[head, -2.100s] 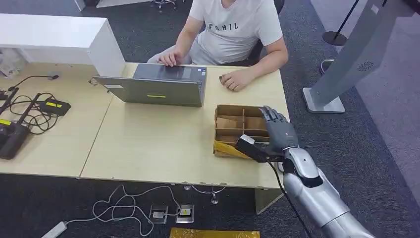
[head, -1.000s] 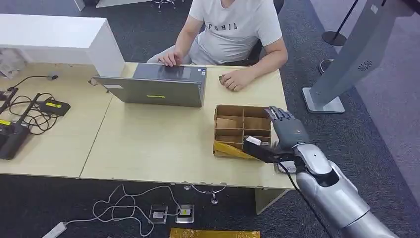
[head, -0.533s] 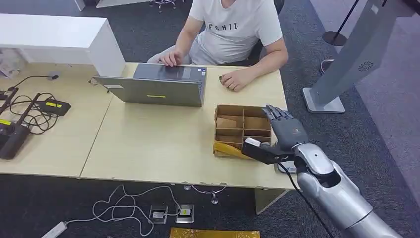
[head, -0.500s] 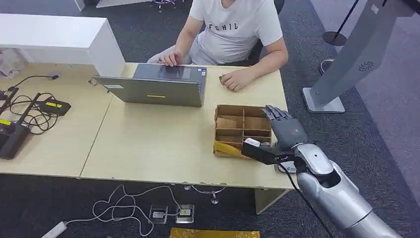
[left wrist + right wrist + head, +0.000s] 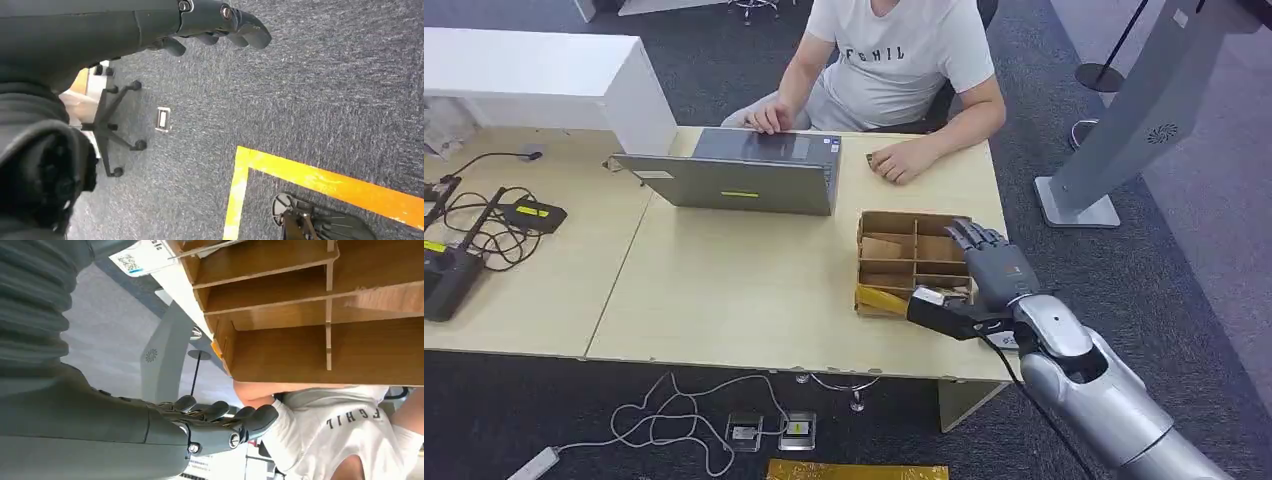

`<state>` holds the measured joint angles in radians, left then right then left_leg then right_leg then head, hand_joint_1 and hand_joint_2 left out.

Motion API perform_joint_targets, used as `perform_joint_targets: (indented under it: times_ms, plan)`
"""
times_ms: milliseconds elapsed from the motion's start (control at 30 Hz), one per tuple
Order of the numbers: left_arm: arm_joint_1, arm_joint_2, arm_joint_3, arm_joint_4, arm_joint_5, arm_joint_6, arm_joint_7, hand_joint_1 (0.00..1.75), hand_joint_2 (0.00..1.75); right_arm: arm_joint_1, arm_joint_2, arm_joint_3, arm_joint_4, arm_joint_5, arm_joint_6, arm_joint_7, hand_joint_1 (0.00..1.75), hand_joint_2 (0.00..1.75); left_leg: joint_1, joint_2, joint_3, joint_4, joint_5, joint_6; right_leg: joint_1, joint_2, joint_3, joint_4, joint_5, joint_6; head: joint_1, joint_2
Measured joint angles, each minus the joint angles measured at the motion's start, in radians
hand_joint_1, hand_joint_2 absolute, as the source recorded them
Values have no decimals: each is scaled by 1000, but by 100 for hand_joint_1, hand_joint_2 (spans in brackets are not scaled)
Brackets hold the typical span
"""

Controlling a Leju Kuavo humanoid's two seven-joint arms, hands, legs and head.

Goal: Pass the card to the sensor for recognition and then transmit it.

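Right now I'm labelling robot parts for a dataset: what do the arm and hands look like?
The right arm is a smooth silver shell with a black cable along it. The right hand is dark grey with black jointed fingers and a ribbed grey wrist cover. The left hand is likewise dark.

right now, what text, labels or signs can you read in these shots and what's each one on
"FGHIL", or close to it: chest of the seated person's white T-shirt, shown turned in the right wrist view.
White label with a QR code beside the divided brown cardboard box: print too small to read.
Yellow stickers on the grey laptop lid and black devices: unreadable.
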<state>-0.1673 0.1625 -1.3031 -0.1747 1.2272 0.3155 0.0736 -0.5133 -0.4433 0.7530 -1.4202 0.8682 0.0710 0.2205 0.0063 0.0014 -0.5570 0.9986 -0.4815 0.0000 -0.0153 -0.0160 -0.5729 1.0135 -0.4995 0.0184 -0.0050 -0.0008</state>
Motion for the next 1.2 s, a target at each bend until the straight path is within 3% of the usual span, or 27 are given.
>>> perform_joint_targets:
  times_ms: [500, 1200]
  plan:
    - [0, -1, 0, 0, 2, 2, 0, 0, 0, 27, 1, 31, 7, -15, 19, 39, 0, 175, 0, 0, 0, 0, 0, 0, 0, 0, 0, 0, 0, 0, 0, 0]
    - [-1, -2, 0, 0, 2, 2, 0, 0, 0, 30, 15, 41, 28, 2, -5, 15, 0, 175, 0, 0, 0, 0, 0, 0, 0, 0, 0, 0, 0, 0, 0, 0]
